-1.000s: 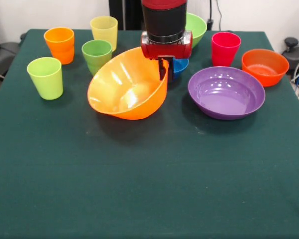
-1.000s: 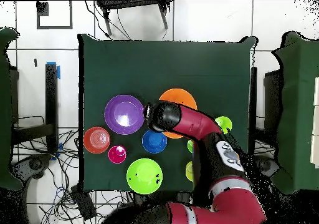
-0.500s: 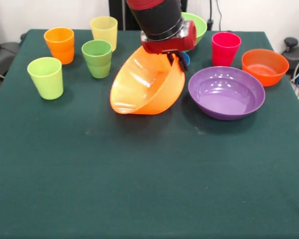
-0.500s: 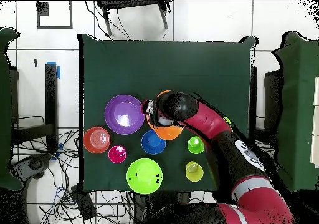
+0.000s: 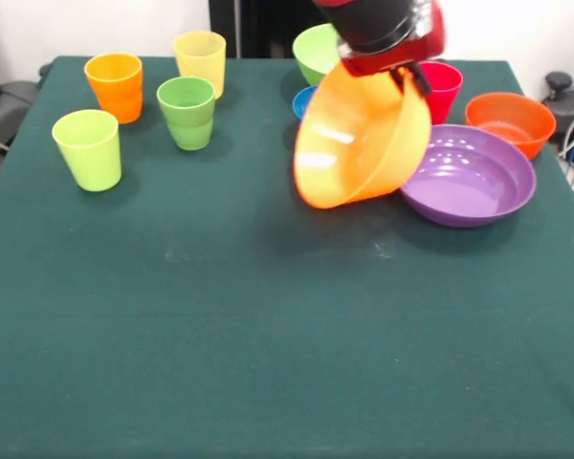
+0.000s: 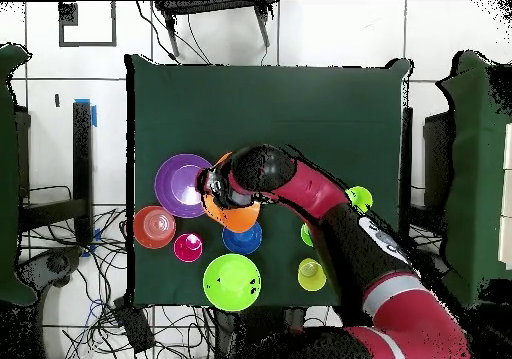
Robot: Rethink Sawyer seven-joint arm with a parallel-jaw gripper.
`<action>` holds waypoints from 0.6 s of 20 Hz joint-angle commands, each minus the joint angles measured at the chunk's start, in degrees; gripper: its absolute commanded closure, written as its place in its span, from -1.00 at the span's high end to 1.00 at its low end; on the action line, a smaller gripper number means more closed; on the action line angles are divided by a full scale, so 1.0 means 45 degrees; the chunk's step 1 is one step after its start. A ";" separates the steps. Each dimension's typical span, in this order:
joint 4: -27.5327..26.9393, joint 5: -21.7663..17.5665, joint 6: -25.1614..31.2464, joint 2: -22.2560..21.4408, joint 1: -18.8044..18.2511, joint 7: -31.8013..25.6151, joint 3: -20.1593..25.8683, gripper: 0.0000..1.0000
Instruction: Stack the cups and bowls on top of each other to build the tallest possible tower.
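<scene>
Your pincer is clenched on the rim of the large orange bowl, which hangs tipped steeply below it, mouth turned toward the camera side in the front view, its lower edge over the table, left of the purple bowl. To do this step well, level the orange bowl before you lower it, centre it over the purple bowl, and let go only once it sits flat; released at this tilt, it would likely roll off. Just behind the pincer sit the red-pink cup, the small blue bowl and the light green bowl, each partly hidden. The 4 other cups stand well apart. The fingertips are hard to make out.
</scene>
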 commanded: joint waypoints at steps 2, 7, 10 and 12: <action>0.1042 0.0631 0.1926 0.0140 -0.0975 -0.0386 0.2180 -1.00; 0.1622 0.0571 0.1969 0.0506 -0.1902 -0.0712 0.2875 -1.00; 0.1738 0.0510 0.2222 0.0655 -0.2347 -0.0742 0.3263 -1.00; 0.1792 0.0446 0.2434 0.0638 -0.2568 -0.0642 0.3471 -1.00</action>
